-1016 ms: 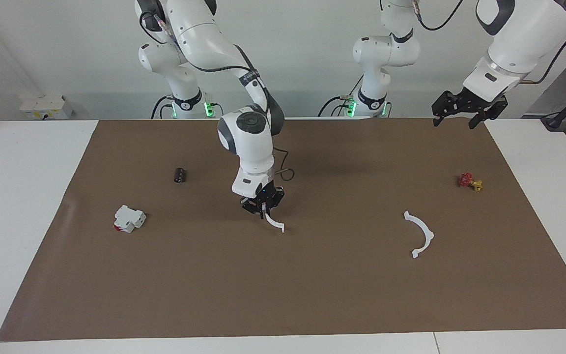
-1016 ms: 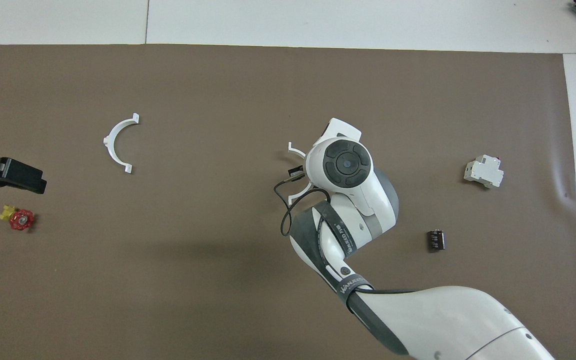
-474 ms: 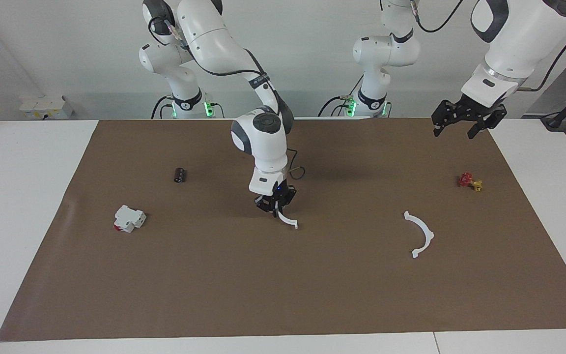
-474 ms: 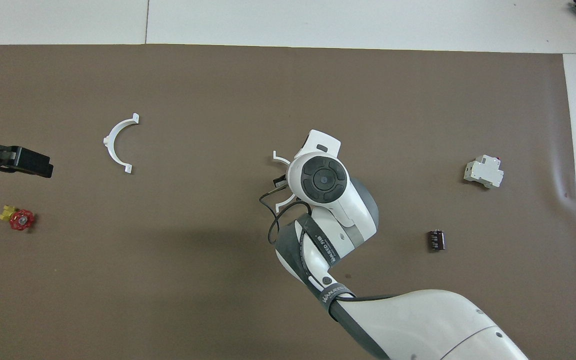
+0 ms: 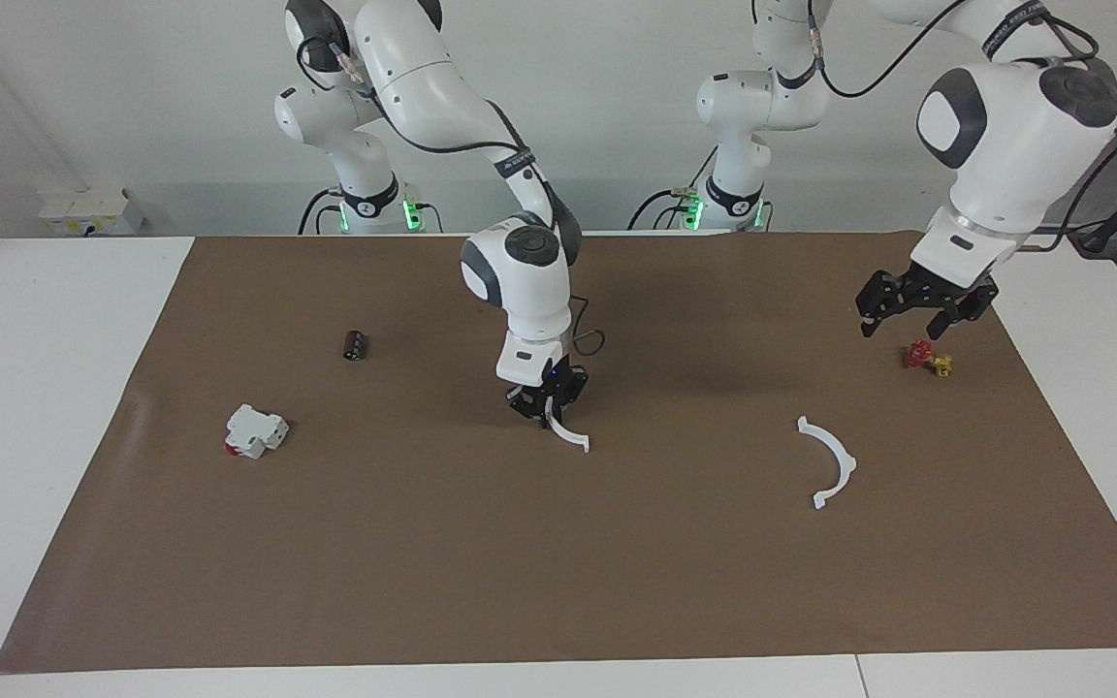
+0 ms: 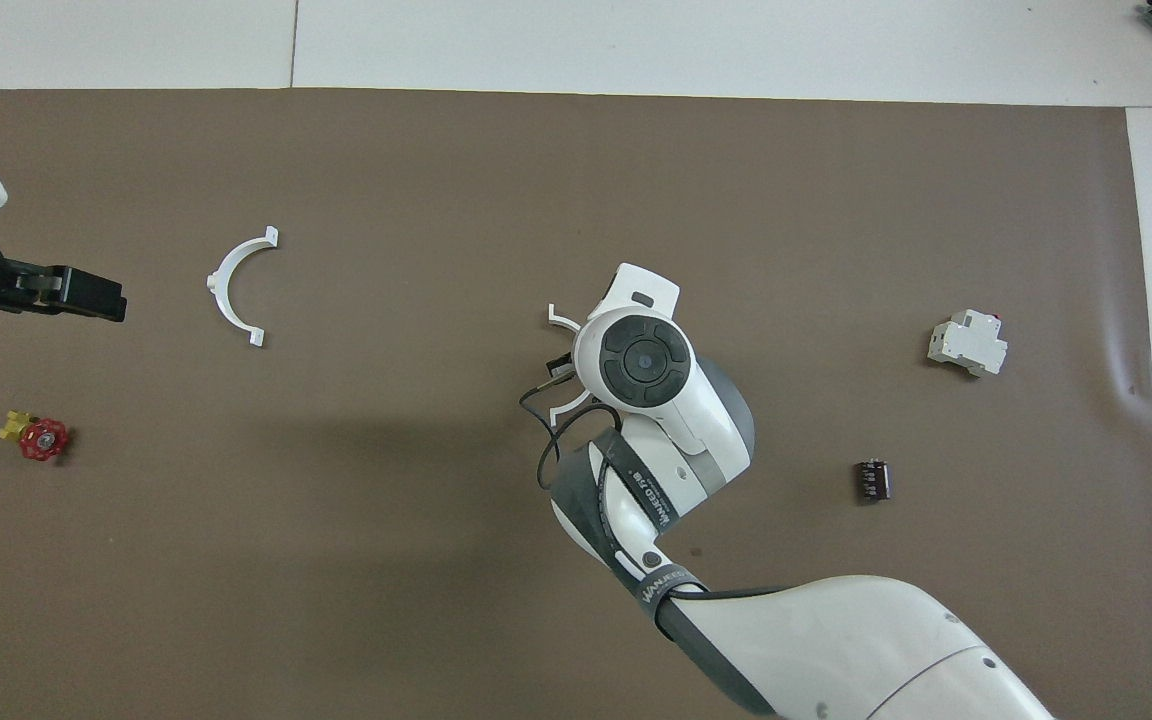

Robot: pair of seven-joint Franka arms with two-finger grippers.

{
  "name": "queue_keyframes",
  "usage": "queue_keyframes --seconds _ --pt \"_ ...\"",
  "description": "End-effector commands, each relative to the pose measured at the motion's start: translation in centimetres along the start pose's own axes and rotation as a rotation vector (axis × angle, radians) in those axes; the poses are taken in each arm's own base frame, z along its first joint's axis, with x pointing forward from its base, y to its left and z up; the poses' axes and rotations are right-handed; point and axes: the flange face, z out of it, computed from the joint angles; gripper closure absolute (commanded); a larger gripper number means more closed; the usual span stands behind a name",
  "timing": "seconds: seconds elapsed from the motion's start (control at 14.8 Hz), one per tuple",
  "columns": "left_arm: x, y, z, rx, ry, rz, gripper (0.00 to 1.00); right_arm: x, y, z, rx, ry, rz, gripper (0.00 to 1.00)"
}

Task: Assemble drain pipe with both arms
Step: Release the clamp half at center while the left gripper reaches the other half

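My right gripper (image 5: 547, 405) is opening around one white half-ring arc (image 5: 570, 437) of the drain pipe at the middle of the mat; the arc's free end hangs just above or on the mat, I cannot tell which. In the overhead view the wrist hides the gripper, and only the arc's ends (image 6: 562, 319) show. The other arc (image 5: 831, 462) lies flat toward the left arm's end, also in the overhead view (image 6: 234, 287). My left gripper (image 5: 906, 323) is open and empty, in the air over the mat beside the valve; it also shows in the overhead view (image 6: 86, 298).
A small red-and-yellow valve (image 5: 928, 359) lies near the left arm's end of the brown mat (image 5: 423, 562). A blocky white-and-red part (image 5: 254, 431) and a small black cylinder (image 5: 355, 345) lie toward the right arm's end.
My right gripper carried its arc a little toward the left arm's end, then held still. My left arm came down and over the mat, toward the loose arc.
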Motion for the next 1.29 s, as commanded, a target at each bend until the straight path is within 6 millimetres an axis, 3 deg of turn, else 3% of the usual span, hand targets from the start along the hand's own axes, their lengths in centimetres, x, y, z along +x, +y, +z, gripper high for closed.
queue_keyframes --seconds 0.0,0.14,0.34,0.54,0.81,1.08,1.22 --pt "2.0 -0.2 3.7 -0.014 0.044 -0.006 0.06 0.9 0.5 -2.5 -0.007 0.06 0.05 0.0" --pt "3.3 -0.4 6.6 -0.018 0.052 -0.013 0.06 2.0 2.5 -6.3 -0.001 0.103 0.116 0.0" --pt "5.6 -1.1 10.6 -0.004 0.093 -0.022 0.06 3.2 9.0 -12.4 -0.014 0.122 0.221 0.0" --pt "7.1 -2.5 14.9 -0.002 0.107 -0.044 0.1 2.9 15.8 -17.8 -0.04 0.09 0.331 0.0" --pt "6.4 -2.5 18.3 0.0 0.101 -0.045 0.18 0.1 25.8 -24.5 -0.09 -0.024 0.481 0.0" --pt "4.8 -1.9 21.2 -0.004 0.1 -0.048 0.2 -4.6 31.1 -30.8 -0.103 -0.139 0.542 0.0" --pt "4.0 -1.8 21.7 -0.008 0.085 -0.055 0.26 -5.6 32.5 -34.0 -0.068 -0.146 0.479 0.0"
